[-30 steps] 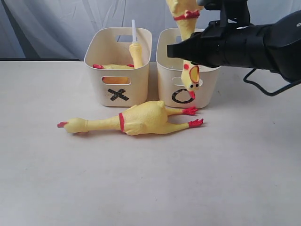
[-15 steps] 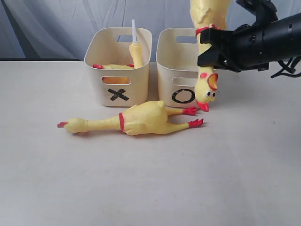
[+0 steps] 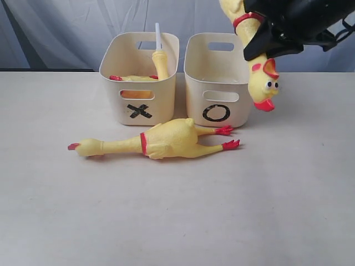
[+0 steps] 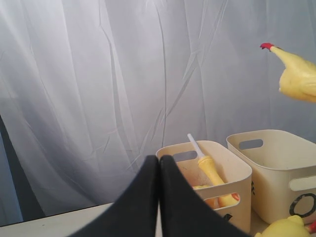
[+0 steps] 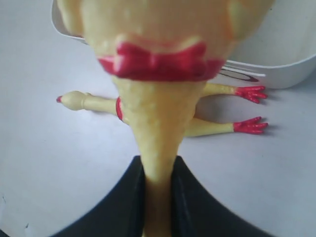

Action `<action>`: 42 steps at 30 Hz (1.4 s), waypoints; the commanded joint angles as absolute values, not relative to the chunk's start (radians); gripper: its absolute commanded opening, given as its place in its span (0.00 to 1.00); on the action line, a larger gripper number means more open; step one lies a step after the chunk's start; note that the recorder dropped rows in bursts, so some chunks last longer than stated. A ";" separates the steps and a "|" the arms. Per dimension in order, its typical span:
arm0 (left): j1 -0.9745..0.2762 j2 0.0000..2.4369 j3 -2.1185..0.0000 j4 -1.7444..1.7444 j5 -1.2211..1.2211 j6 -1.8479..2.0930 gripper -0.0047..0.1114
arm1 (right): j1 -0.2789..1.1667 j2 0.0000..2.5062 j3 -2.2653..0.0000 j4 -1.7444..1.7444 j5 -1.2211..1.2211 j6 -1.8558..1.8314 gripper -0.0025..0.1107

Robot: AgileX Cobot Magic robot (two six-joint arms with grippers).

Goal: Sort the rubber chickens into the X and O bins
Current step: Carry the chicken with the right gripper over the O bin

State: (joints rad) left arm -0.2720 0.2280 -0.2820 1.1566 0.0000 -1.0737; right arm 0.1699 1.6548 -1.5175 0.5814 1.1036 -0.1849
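Note:
My right gripper (image 3: 259, 40) is shut on the neck of a yellow rubber chicken (image 3: 263, 82). It hangs head down, above and just right of the O bin (image 3: 195, 94). The right wrist view shows the fingers (image 5: 132, 197) pinching that neck (image 5: 159, 148) below its red band. A second chicken (image 3: 163, 139) lies on the table in front of both bins. The X bin (image 3: 119, 108) holds a chicken with a white tube (image 3: 159, 55) sticking up. My left gripper (image 4: 159, 165) is shut and empty, raised well in front of the X bin (image 4: 232, 163); it does not show in the exterior view.
A grey curtain (image 3: 66, 33) hangs behind the table. The two bins stand side by side at the back middle. The lying chicken's red feet (image 3: 227, 138) point toward the O bin's front. White tabletop (image 3: 177, 221) stretches toward the front edge.
My right arm has swung up and to the right with the chicken. Its head has moved from in front of the O bin's label to the bin's right side.

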 commanded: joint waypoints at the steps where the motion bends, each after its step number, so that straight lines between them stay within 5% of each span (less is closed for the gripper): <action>1: -0.271 0.221 -0.279 1.149 0.005 -1.081 0.04 | 0.163 1.753 -1.652 0.475 1.194 -0.102 0.01; 17: -0.271 0.221 -0.279 1.149 0.005 -1.081 0.04 | 0.163 2.008 -1.831 0.440 1.221 -0.085 0.01; 42: -0.271 0.221 -0.279 1.149 0.005 -1.081 0.04 | 0.206 2.049 -1.831 0.529 1.221 -0.096 0.01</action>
